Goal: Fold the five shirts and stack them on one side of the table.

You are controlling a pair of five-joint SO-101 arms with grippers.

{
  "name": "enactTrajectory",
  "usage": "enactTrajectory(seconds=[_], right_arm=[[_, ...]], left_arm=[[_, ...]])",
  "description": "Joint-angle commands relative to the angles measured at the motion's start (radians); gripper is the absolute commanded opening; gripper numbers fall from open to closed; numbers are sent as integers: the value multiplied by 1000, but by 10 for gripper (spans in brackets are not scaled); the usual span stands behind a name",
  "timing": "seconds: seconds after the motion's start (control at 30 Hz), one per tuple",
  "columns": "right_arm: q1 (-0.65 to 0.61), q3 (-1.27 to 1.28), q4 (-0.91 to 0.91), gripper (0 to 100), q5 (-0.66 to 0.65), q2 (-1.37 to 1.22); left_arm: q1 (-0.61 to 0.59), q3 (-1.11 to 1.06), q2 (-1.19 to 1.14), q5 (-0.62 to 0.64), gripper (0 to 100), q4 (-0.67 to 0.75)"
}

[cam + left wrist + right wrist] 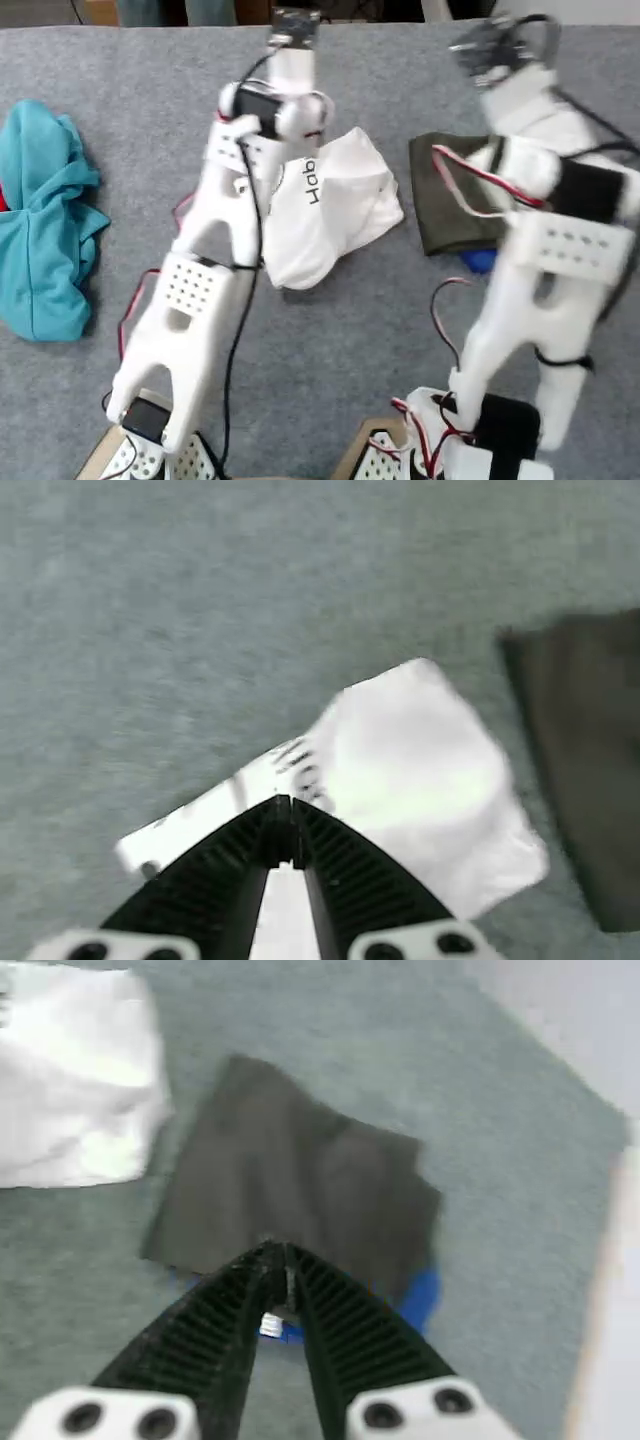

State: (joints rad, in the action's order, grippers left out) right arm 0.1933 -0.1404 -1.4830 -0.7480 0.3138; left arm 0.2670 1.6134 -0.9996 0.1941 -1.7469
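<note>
Grey felt covered the surface [340, 340], which carried several pieces of clothing. At one end lay a crumpled teal shirt [45, 230], well apart from the rest. Near the middle sat a loosely bunched white shirt [340, 210] with dark print. Just beside it, a flat, folded dark olive shirt [450, 195] rested on a bright blue piece of cloth [480, 262] that peeked out from under its near edge. The left gripper [291, 815] hung over the white shirt's printed edge. Its black ribbed fingers [345, 870] were pressed together at the tips, but whether they pinched any cloth could not be told. The right gripper [283, 1265] hung over the dark olive shirt's near edge, its fingers likewise closed tip to tip.
</note>
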Motion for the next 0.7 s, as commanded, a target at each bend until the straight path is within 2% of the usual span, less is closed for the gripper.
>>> enactTrajectory(seconds=[0.0,0.13,0.27,0.5,0.6,0.67], right_arm=[[-186,48,8,15,43,-39],[-364,108,89,15,80,-193],[-436,53,173,15,146,-417],[-440,-280,170,15,265,-796],[-456,-466,80,15,295,-903],[-474,-605,-9,15,298,-957]], left_arm=[[-145,15,95,-23,29,-17],[-285,-13,115,-23,28,-17],[-375,-188,158,-41,28,-18],[-470,-791,439,-98,29,-12],[-470,-1030,563,-98,29,26],[-464,-1210,637,-98,29,106]])
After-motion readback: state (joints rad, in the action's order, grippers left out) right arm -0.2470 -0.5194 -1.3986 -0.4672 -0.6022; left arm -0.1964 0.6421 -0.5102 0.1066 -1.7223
